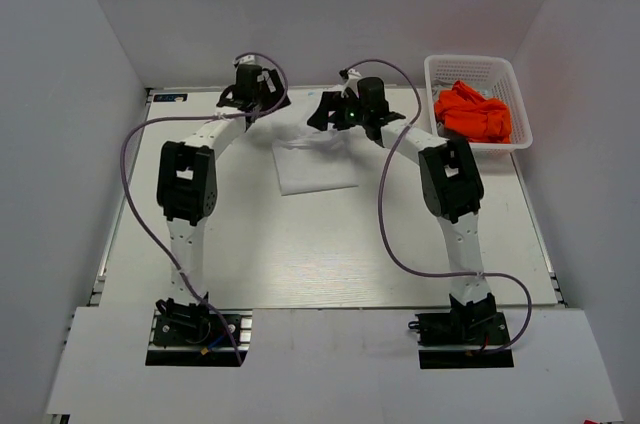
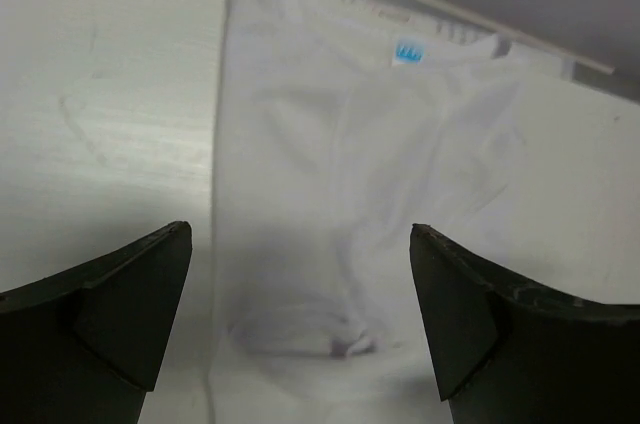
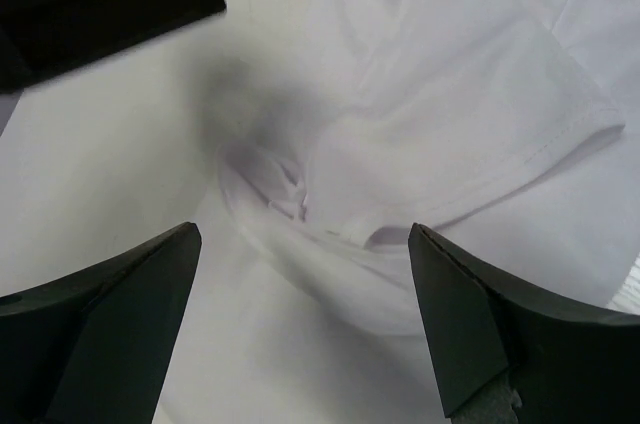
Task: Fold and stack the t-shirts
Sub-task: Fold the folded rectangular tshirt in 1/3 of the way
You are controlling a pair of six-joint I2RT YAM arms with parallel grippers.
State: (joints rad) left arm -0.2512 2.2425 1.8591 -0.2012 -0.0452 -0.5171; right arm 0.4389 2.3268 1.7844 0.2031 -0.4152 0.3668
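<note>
White t-shirt [image 2: 350, 194] fills the view ahead of the left gripper [image 2: 300, 244], whose fingers [image 2: 130, 304] stand spread wide with nothing between them; a blue label [image 2: 406, 51] shows at the shirt's far edge. Right gripper [image 3: 305, 239] is likewise wide apart and empty, poised over a bunched fold of the same shirt (whether either gripper touches cloth cannot be told). Seen from above, the shirt lies flattened and partly folded on the far middle of the table [image 1: 300, 254], just beside the right gripper. Orange t-shirt [image 1: 472, 112] sits crumpled inside the white lattice basket [image 1: 470, 60] at the far right corner, well apart from the white one.
</note>
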